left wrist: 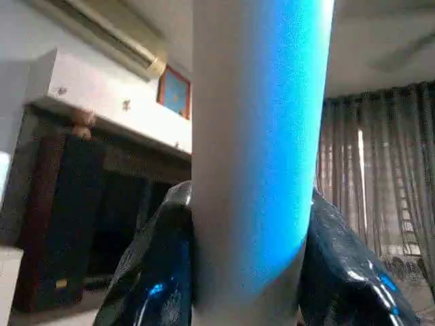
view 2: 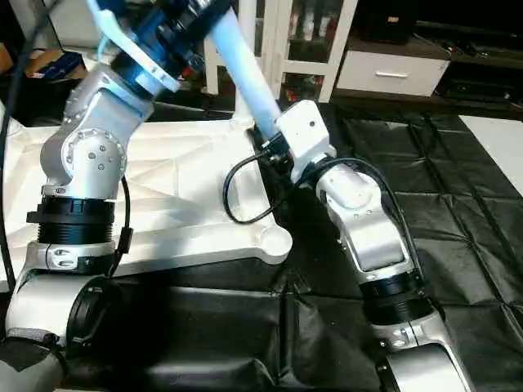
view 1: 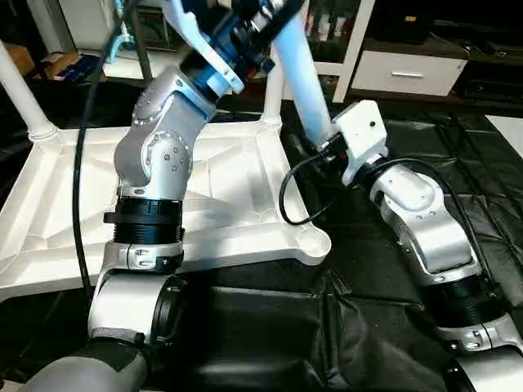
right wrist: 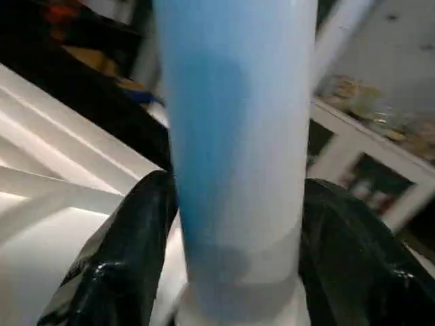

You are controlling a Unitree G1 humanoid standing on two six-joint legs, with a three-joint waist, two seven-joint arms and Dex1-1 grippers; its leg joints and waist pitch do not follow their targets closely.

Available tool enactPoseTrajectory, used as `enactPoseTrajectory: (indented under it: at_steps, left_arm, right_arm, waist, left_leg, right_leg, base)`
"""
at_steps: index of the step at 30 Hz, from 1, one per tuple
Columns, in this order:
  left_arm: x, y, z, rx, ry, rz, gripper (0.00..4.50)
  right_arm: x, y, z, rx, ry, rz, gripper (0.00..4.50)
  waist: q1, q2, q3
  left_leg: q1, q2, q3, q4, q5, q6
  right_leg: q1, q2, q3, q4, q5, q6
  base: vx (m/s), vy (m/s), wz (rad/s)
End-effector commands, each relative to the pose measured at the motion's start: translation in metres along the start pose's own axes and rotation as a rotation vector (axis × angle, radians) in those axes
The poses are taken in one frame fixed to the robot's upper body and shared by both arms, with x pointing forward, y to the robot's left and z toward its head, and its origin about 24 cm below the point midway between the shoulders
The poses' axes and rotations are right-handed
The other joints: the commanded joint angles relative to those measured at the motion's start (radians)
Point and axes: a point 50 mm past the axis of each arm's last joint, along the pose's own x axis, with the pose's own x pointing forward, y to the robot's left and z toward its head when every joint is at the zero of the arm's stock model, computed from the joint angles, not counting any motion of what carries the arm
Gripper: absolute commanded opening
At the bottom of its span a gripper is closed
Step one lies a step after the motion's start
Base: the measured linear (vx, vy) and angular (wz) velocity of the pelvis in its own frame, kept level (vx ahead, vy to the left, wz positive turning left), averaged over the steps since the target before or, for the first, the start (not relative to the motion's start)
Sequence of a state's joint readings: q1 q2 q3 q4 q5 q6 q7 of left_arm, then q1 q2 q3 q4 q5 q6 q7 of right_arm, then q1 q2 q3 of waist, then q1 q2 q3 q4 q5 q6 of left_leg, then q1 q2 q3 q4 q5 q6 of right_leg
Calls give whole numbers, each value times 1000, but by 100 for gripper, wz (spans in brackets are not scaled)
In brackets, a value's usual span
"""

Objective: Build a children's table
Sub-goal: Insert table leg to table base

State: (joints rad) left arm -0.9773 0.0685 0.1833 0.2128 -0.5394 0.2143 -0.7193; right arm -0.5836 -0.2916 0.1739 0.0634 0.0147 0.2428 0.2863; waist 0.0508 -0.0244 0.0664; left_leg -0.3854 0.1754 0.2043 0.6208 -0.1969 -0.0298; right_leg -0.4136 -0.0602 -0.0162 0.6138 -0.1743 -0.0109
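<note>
The children's table top (view 1: 237,180) lies upside down, ribbed side up, on black sheeting. One white leg (view 1: 18,90) stands in its far left corner and another leg (view 1: 272,98) in its far right corner. Both grippers hold a third leg (view 1: 304,73) slanted above the top's right edge. My left gripper (left wrist: 248,204) is shut on its upper part, high in the left eye view. Low on the same leg, my right gripper (right wrist: 238,190) has its black fingers (right wrist: 136,238) against both sides. The leg's lower end is hidden behind the right wrist. The near right corner socket (view 1: 313,242) stands empty.
Black quilted sheeting (view 1: 458,155) covers the surface around and to the right of the top. A black cable (view 1: 286,196) loops from my right wrist over the top's right edge. White shelves and a drawer unit (view 1: 404,73) stand behind.
</note>
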Motion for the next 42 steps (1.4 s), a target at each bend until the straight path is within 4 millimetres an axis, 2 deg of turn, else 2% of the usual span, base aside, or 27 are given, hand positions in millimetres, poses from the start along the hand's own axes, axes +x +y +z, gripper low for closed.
enactPoseTrajectory:
  at_steps: [1,3,7,11,13,23,38,40,42]
  left_arm:
    - [3,-10,3,45,-14,-58,163]
    - [2,-13,2,52,-13,-74,163]
    - [0,-16,-4,76,7,-104,163]
    - [1,-16,-6,98,4,-113,163]
    - [1,-16,-6,103,3,-110,163]
    - [-1,-10,-3,115,-10,-88,163]
    - [-2,-5,-2,118,0,-89,163]
    - [-1,-5,-2,117,0,-90,163]
    - [-1,-5,-1,115,-1,-94,163]
  right_arm:
    - [2,3,14,-48,-36,-38,307]
    - [3,5,19,-61,-47,-76,307]
    - [6,3,23,-78,-57,-141,307]
    - [10,3,24,-92,-42,-166,307]
    - [10,2,24,-97,-34,-174,307]
    - [4,7,9,-93,26,-124,307]
    - [-3,9,3,-104,13,-107,307]
    - [-3,9,3,-105,10,-105,270]
    - [-3,9,3,-104,7,-105,267]
  waist:
    - [-2,5,-79]
    - [-3,9,-79]
    - [-8,13,-77]
    - [-12,13,-79]
    - [-14,9,-81]
    - [-15,10,-81]
    - [-15,9,-81]
    - [-14,9,-81]
    - [-14,9,-81]
  left_leg:
    - [28,47,-24,-71,-97,-2]
    - [29,46,-23,-72,-102,-2]
    - [33,45,-23,-75,-141,-28]
    - [30,43,-25,-76,-138,-38]
    - [29,43,-24,-74,-124,-34]
    - [31,44,-23,-72,-111,-16]
    - [31,44,-22,-70,-110,-5]
    - [30,44,-23,-70,-108,-6]
    - [30,44,-23,-70,-108,-5]
  right_leg:
    - [57,-64,33,-50,-32,-229]
    - [55,-63,34,-51,-31,-226]
    - [50,-59,33,-55,-63,-210]
    - [55,-58,34,-50,-34,-201]
    - [56,-58,34,-48,-7,-205]
    - [57,-59,35,-46,7,-223]
    - [58,-60,34,-46,3,-235]
    - [59,-61,34,-46,0,-233]
    - [59,-60,35,-46,1,-234]
  base:
    - [0,0,0]
    - [0,0,0]
    - [0,0,0]
    - [0,0,0]
    - [0,0,0]
    - [0,0,0]
    - [0,0,0]
    - [0,0,0]
    - [0,0,0]
